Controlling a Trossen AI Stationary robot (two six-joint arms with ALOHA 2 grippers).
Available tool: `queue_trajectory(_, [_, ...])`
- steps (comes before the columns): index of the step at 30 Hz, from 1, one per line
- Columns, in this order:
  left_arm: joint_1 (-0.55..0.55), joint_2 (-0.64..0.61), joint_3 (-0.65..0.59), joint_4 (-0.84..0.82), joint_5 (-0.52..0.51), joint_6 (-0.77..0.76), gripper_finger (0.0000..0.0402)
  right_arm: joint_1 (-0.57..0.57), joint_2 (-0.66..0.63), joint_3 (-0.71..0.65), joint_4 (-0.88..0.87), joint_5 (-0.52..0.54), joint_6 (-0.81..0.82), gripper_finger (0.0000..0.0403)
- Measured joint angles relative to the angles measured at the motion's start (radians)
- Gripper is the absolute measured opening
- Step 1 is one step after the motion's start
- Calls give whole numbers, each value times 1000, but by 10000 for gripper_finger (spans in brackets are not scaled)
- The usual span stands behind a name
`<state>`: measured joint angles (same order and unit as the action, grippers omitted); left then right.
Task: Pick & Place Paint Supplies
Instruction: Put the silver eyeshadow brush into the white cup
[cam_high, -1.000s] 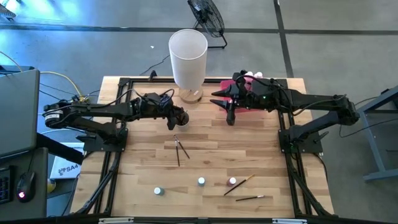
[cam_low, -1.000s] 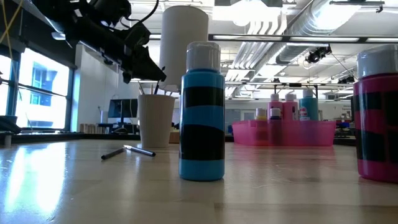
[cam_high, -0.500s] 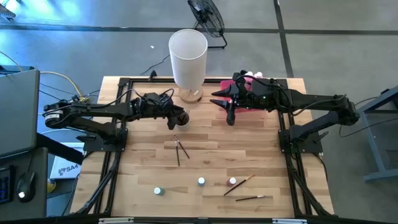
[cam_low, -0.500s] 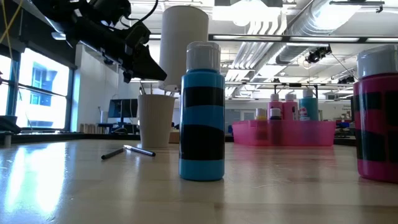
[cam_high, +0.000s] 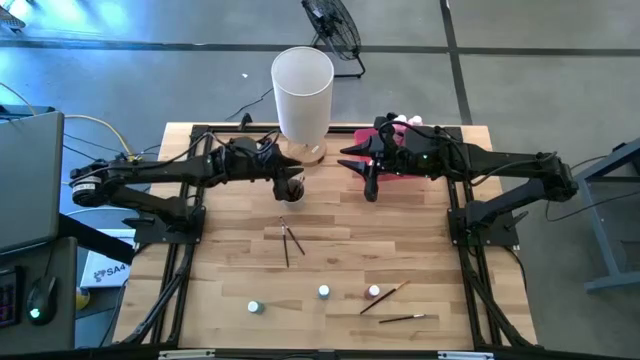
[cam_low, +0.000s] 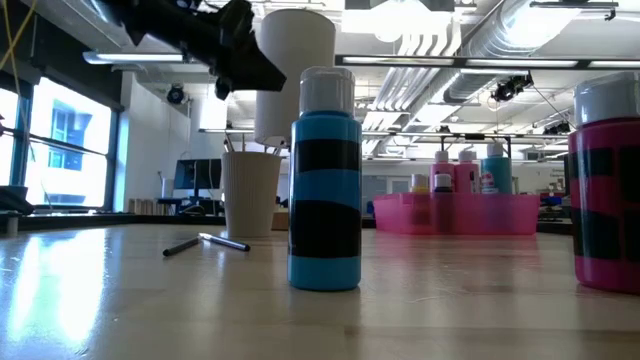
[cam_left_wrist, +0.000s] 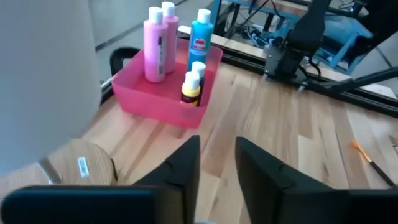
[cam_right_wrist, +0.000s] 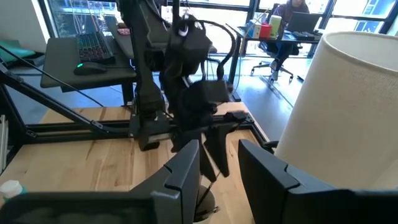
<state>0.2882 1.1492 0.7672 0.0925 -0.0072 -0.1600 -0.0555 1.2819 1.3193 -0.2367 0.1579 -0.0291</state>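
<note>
Two thin dark-handled paintbrushes (cam_high: 289, 241) lay crossed on the wooden table (cam_high: 230, 290), near the tall white cylinder (cam_high: 302, 90). Likely light, stiff and prone to rolling, they suit a mid-handle pinch. The left gripper (cam_left_wrist: 217, 163) and right gripper (cam_right_wrist: 219, 160) hung beside the cylinder, fingers apart, empty.

Wooden table (cam_high: 230, 270) bears paintbrushes (cam_high: 290, 240), small bottles (cam_high: 324, 292), pink tray (cam_left_wrist: 161, 106), white cylinder (cam_high: 303, 90).

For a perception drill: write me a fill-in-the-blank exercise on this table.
1. The bottles already sorted stand in a ___ tray.
2. The bottle nearest the low camera has a ___ body.
3. The left gripper is beside the tall ___ cylinder.

Missing words: pink; blue; white
</note>
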Motion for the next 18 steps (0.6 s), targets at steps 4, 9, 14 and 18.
queue_trajectory(4, [0,0,64,-44,-26,2,142,0,0,0,0,0,-1,105])
queue_trajectory(9, [0,0,125,-42,33,-3,154,12,0,0,0,-3,-1,105])
queue_trajectory(14, [0,0,148,-41,107,-42,155,37,0,0,0,-7,-8,105])
queue_trajectory(18, [0,-12,150,-45,117,-54,155,44,0,0,0,-6,-28,105])
